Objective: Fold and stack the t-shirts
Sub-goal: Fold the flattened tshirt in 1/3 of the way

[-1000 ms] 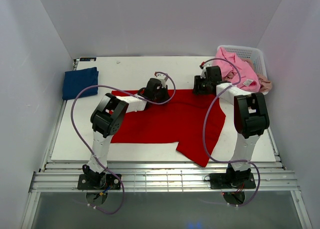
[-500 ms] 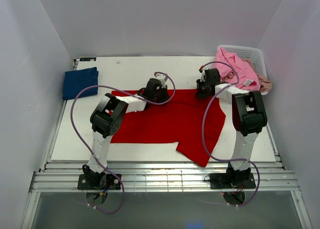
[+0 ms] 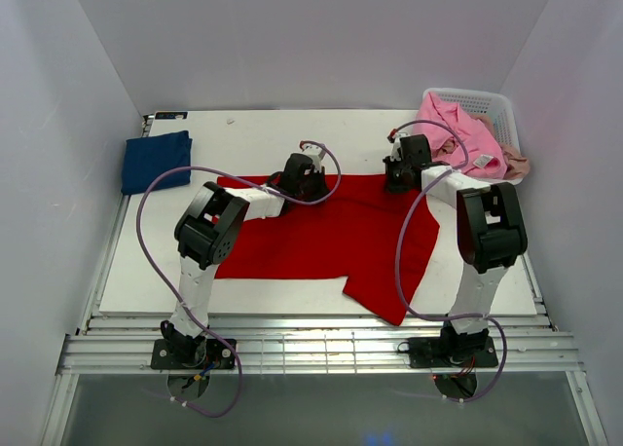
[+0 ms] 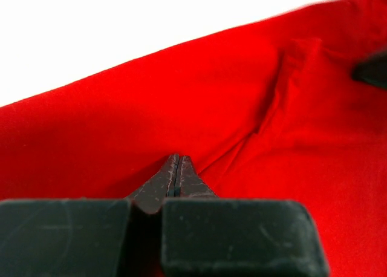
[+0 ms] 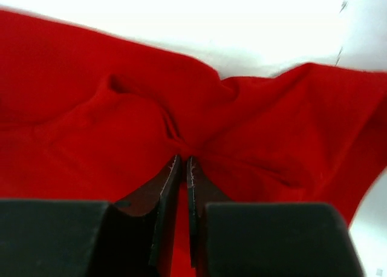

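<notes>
A flat white rectangular table (image 3: pixel 292 134) sits inside white walls, seen from above, with two black and white robot arms bolted at its near edge.

A bright red cloth t-shirt (image 3: pixel 331 237) is the largest item. It lies spread over the middle of the table, mostly flat. Its far edge runs straight between the two arms' grippers, and one corner hangs in a loose point toward the near right. In the left wrist view the red cloth (image 4: pixel 121 120) is smooth, with a raised fold on the right. In the right wrist view the cloth (image 5: pixel 72 107) is bunched into deep puckers.

A white plastic lattice basket (image 3: pixel 487 103) stands at the far right corner. A crumpled pink cloth t-shirt (image 3: pixel 458 130) spills over its front rim, and a bit of beige cloth (image 3: pixel 516 166) shows just beside it.

A navy blue cloth t-shirt (image 3: pixel 156 161), folded into a small square, lies at the far left edge, well apart from the red shirt.

The left gripper (image 4: pixel 176 162) rests on the far edge of the red shirt, left of centre. Its fingers are pressed together, with a crease of red cloth running from the tips.

The right gripper (image 5: pixel 183 162) rests on the same edge further right, near the basket. Only a thin slit shows between its fingers, which pinch the gathered red cloth where the puckers meet.
</notes>
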Controlling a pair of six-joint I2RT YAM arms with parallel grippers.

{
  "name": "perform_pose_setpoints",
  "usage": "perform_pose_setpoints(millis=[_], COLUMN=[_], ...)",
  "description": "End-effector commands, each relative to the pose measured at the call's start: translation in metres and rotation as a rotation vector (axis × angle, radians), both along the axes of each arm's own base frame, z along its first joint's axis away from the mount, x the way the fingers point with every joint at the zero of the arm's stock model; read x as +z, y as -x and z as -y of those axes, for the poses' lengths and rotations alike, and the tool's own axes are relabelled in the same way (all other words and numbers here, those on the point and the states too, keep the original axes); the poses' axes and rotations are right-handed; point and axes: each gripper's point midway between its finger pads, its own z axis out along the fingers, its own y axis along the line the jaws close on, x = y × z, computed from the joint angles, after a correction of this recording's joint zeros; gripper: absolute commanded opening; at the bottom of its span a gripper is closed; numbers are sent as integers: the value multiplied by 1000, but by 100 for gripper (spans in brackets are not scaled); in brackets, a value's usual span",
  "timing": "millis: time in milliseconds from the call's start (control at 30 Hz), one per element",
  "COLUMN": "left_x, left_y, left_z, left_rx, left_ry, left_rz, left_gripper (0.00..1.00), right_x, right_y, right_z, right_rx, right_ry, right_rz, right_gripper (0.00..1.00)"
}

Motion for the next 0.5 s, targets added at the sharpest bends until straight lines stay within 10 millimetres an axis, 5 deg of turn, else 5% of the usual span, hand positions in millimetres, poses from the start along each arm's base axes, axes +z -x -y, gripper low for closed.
perform_pose_setpoints(millis=[0,133,300,467], left_x=[37,38,42,46], left_y=[-1,-1,0,1], left_z=[2,3,4,4], left_rx=[4,3,2,-1], left_ry=[32,39,48,52], left_rz=[61,57,60,63], left_gripper=[0,0,0,0], right_x=[31,33,10,-2], right_y=[26,57,99,116], right_z=[-15,-21,-26,-23], right_rx=[61,76,78,51], right_ry=[-12,-9,18,93], right_rz=[40,21,-47,-53], right_gripper=[14,14,14,14])
